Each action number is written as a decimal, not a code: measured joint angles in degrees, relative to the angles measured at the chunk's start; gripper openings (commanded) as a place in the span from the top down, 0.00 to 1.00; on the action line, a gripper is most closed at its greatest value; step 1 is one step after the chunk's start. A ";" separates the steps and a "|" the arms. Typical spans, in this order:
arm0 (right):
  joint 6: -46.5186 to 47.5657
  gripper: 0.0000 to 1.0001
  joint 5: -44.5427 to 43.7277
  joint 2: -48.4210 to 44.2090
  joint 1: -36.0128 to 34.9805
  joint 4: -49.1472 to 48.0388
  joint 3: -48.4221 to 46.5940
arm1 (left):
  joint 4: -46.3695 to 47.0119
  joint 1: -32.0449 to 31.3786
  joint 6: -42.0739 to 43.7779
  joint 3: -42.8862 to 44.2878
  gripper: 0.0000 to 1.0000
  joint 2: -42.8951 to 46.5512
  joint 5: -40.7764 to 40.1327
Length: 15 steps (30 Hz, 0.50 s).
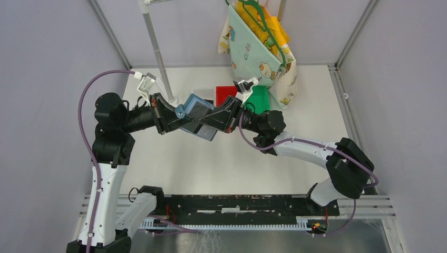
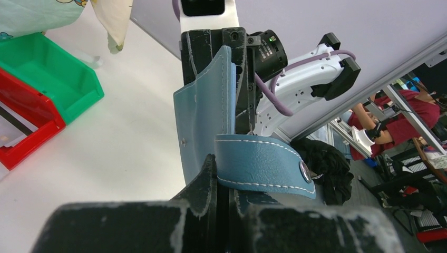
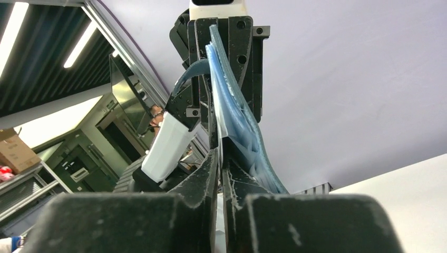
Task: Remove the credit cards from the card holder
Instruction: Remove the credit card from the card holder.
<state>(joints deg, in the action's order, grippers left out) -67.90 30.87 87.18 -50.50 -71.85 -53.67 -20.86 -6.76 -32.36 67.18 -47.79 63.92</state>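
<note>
Left pincer (image 1: 184, 121) and right pincer (image 1: 204, 124) met over the middle of the desk (image 1: 174, 168). Each was clamped on an opposite edge of the card holder (image 1: 199, 108), which hung between them clear of the surface. A red bin (image 1: 225, 94) and a green bin (image 1: 259, 98) sat just beyond.

From the left wrist, the jaws pinched the holder's near edge just under its snap tab (image 2: 263, 166), and the teal flap stood upright toward the other arm. The red bin held what may have been one of the credit cards (image 2: 9, 122), pale with a dark stripe, though the frame cut it off.

From the right wrist, the jaws were closed on the layered blue pockets (image 3: 237, 116), seen edge-on; no card showed plainly there.

The step looked like spreading the holder to bare its pockets. To do that well, one pincer should hold firm near the fold. The other should let go and re-grip only a card's exposed edge, then draw it straight along its pocket and over the bins without twisting the flap.
</note>
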 measured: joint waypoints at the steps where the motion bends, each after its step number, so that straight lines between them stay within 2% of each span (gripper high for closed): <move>1: -0.17 0.96 -0.04 0.15 -0.04 -0.11 0.00 | -0.02 0.00 0.00 0.00 0.88 0.09 0.15; 7: -0.17 0.96 -0.15 0.28 -0.11 -1.01 0.33 | -0.04 0.04 -0.02 0.07 0.85 0.00 0.61; 10: -0.09 0.80 -0.76 0.00 -0.26 -2.08 1.40 | -0.31 -0.02 -0.04 0.37 0.87 -0.74 1.46; 15: -0.37 0.81 -1.03 -0.15 -0.37 -4.59 2.73 | -0.33 -0.09 -1.14 0.44 0.91 -1.68 2.60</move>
<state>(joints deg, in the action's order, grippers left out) -68.27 29.85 87.02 -50.87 -76.44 -50.94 -21.19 -6.85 -33.50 67.61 -49.47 66.52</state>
